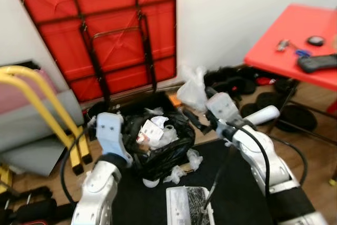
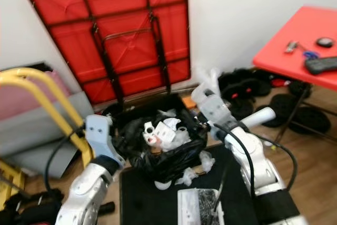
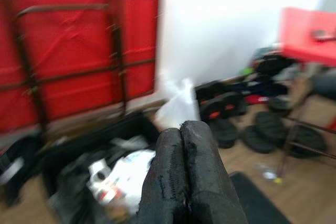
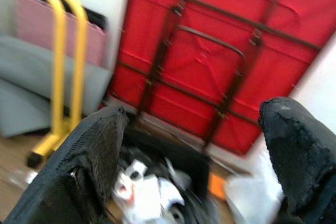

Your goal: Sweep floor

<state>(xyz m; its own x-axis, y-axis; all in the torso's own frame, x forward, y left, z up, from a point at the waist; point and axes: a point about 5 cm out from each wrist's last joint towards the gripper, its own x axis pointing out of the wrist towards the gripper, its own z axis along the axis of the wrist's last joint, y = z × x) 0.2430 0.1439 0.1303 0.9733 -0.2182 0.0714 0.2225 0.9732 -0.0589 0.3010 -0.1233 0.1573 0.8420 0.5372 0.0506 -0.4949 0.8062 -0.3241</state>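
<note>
A black-bagged trash bin stuffed with white crumpled waste stands on the floor between my two arms. Loose white scraps lie at its front, on a black mat. A white tray-like pan with dark debris rests on the mat near me. My left gripper is shut with nothing between its fingers, held at the bin's left side. My right gripper is open wide at the bin's right side, looking over the waste.
A folded red table leans on the wall behind the bin. A red table stands at the right with black weight plates beneath. A yellow frame and grey pads are at the left; a white plastic bag lies behind the bin.
</note>
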